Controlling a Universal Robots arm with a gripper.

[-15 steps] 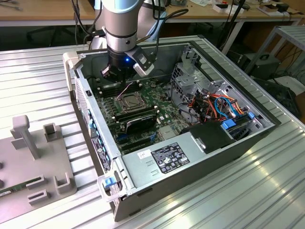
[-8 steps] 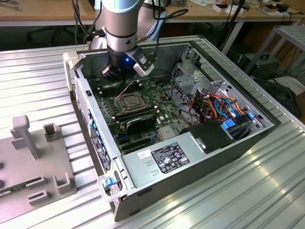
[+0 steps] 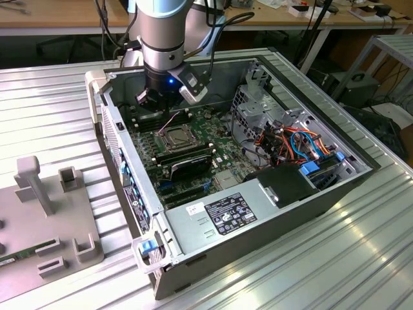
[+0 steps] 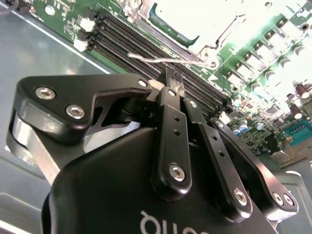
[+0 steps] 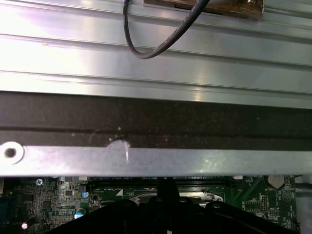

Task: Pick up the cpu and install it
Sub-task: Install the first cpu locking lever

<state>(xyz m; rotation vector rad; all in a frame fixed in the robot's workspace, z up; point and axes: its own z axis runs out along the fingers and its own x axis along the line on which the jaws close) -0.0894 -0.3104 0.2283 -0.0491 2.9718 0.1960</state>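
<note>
CPU [image 3: 175,136] sits in the socket on the motherboard [image 3: 219,123], inside the open computer case [image 3: 271,213] lying on its side on the ribbed metal table [image 3: 51,103]. In the second wrist view the cpu [image 4: 195,19] shows as a pale, washed-out square under the socket's metal frame, cut off by the picture edge. A thin wire lever [image 4: 161,61] sticks up at an angle from one corner of the frame.

Gripper [image 4: 174,78] hangs inside the case, just beside the socket on its far side in the exterior view. Its two fingers are pressed together at the tips w/ nothing visibly between them; tips sit close to the wire lever, but contact can't be confirmed. In the exterior view the gripper [image 3: 161,103] is mostly visible below the arm's wrist & a small blue light.

Case contents: motherboard, a grey power supply [image 3: 226,216] w/ a black label at the near end, a drive cage w/ a bundle of orange, blue & black cables [image 3: 297,142] at the exterior view's right. Memory slots: 2 long black banks flank the socket; exact slot count hard to tell.

Beside the case, at the exterior view's left, a grey fixture plate [image 3: 39,213] holds several upright blocks, partly cut off.

First wrist view: case wall edge [image 5: 146,158], table ribs, 1 black cable loop [image 5: 146,46]; board below is dim.
</note>
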